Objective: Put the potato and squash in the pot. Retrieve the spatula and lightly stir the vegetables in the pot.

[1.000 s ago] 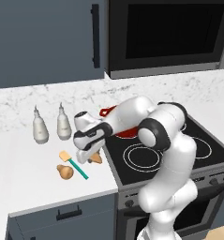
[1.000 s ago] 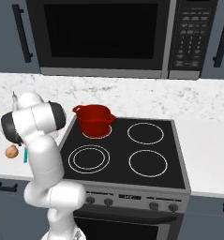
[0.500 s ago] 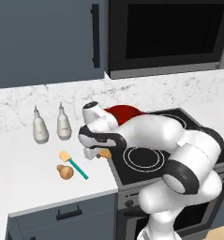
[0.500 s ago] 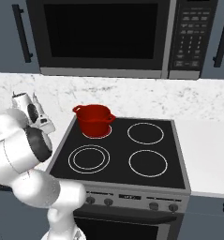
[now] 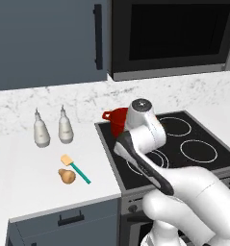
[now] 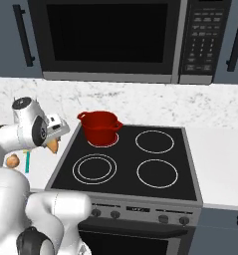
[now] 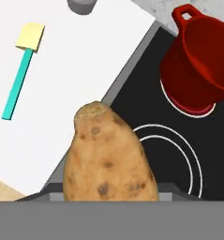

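Hand view: potato [image 7: 108, 157] in tool [image 6: 53, 144]

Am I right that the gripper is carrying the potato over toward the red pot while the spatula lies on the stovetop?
Not quite. The gripper does hold the potato near the red pot, but the spatula lies on the white counter left of the stove, beside the squash, not on the stovetop. The left base view shows this plainly.

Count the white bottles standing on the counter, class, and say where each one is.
2. One white bottle stands left of the other, side by side near the back wall, behind the spatula. The arm could hide others.
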